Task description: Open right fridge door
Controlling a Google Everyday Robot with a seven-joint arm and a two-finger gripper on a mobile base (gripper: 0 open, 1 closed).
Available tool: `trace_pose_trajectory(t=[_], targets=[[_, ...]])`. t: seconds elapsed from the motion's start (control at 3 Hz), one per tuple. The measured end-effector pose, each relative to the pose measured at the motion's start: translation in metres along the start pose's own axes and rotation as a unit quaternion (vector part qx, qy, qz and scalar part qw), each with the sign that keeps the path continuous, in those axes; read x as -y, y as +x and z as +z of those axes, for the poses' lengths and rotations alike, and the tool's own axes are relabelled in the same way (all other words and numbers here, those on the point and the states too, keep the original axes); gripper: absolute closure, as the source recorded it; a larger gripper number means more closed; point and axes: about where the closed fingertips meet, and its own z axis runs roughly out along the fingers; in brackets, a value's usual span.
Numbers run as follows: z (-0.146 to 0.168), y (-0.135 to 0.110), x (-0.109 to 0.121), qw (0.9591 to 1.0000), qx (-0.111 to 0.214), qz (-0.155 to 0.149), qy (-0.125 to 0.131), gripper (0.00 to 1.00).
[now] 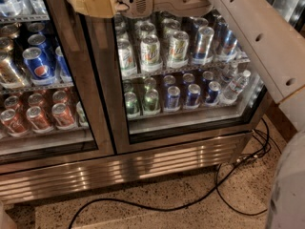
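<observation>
At top edge of fridge front, over seam between doors: gripper (90, 1), grip state cannot tell. Right fridge door (107, 94) closed, spans seam to right edge. Risk: pull catching left door (71, 80) instead, or slipping off steel; floor cable (228, 202) snagging base.

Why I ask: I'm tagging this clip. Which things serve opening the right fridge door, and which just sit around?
Job:
right glass fridge door with brushed steel frame
robot's tan hand, at the top, in front of where the two doors meet

Around:
twin left glass door
blue Pepsi can
green-and-white cans
black cable on the floor
</observation>
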Motion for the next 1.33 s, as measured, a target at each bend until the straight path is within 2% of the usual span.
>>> trace_pose_trajectory(t=[1.0,1.33], targets=[[0.0002,-0.0015,-0.0005,1.0000,0.002,0.006,0.001,1.00],[-0.0022,-0.0094,-0.0001,0.9999,0.009,0.003,0.006,1.00]])
